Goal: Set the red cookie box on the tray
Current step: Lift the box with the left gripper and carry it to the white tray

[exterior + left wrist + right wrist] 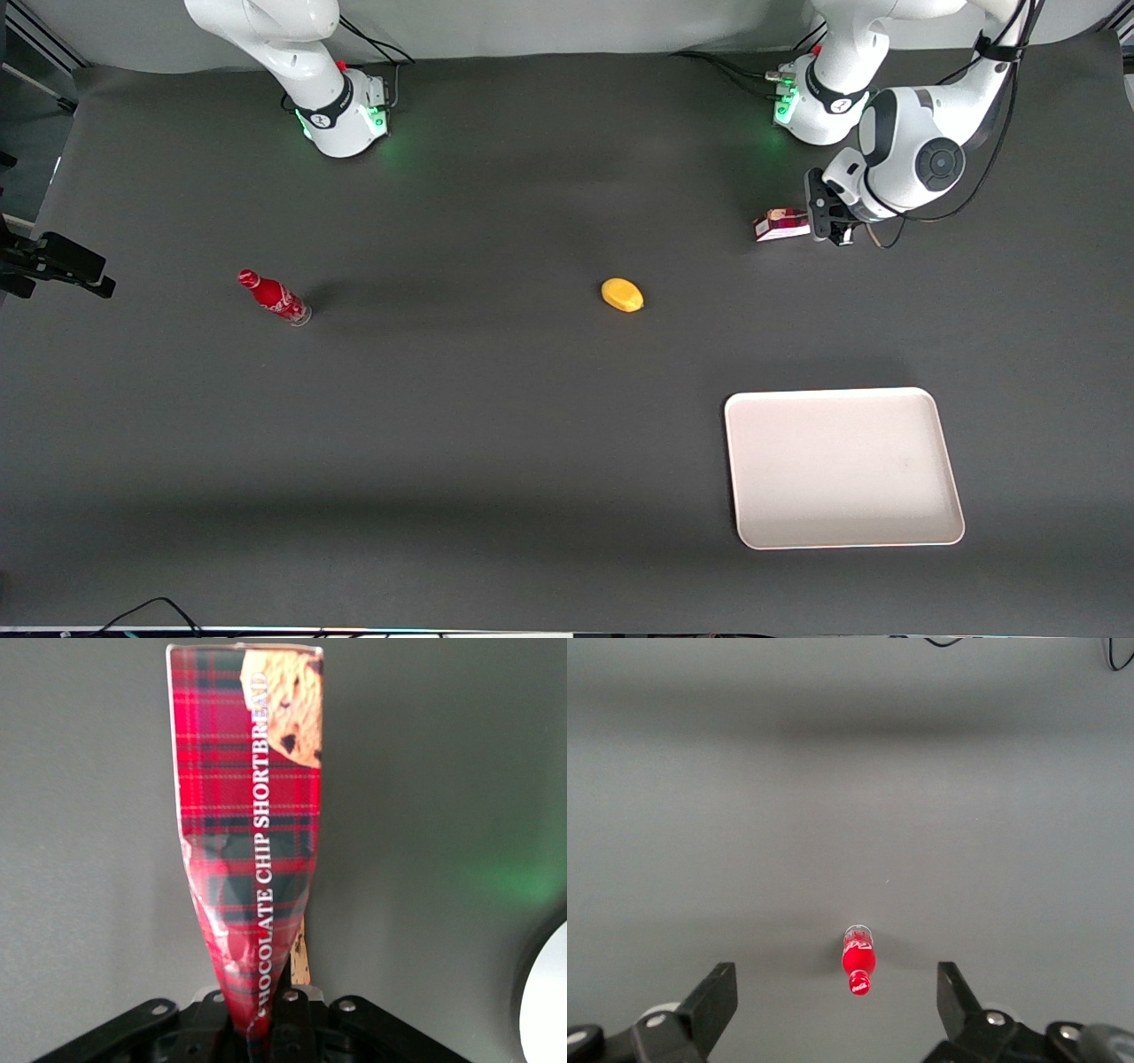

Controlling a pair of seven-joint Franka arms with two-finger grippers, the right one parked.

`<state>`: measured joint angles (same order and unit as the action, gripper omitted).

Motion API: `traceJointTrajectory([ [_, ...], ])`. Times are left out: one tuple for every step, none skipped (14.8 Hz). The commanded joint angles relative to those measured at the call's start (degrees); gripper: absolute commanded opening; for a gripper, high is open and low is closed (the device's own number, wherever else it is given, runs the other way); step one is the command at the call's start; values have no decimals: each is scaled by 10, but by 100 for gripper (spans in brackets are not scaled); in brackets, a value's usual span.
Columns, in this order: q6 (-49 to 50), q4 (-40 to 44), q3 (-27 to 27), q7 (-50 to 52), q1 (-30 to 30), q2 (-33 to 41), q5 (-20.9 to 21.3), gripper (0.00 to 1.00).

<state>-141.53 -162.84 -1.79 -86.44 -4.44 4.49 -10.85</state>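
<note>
The red cookie box (781,224) is a long tartan-red carton printed "chocolate chip shortbread", with a cookie picture at one end (248,815). It lies near the working arm's base, much farther from the front camera than the tray. My left gripper (819,223) is shut on one end of the box, and the carton is squeezed thin between the jaws (259,1019). The cream-white tray (842,467) lies flat near the front edge of the table, with nothing on it.
A yellow lemon-like object (622,295) rests near the table's middle. A small red bottle (274,298) stands toward the parked arm's end, also seen as the bottle (858,960) in the right wrist view. Cables run by both arm bases.
</note>
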Motion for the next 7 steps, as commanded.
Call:
traceJointTrajectory([
  [38,5,7,1,-7,45,-43,0],
  [37,15,10,27,-7,46,-61,0],
  [35,27,19,62,-7,46,-65,0],
  [41,48,23,98,-7,45,-65,0],
  [48,68,23,134,-6,45,-65,0],
  [70,91,24,170,-5,46,-65,0],
  [96,117,25,205,-4,45,-65,0],
])
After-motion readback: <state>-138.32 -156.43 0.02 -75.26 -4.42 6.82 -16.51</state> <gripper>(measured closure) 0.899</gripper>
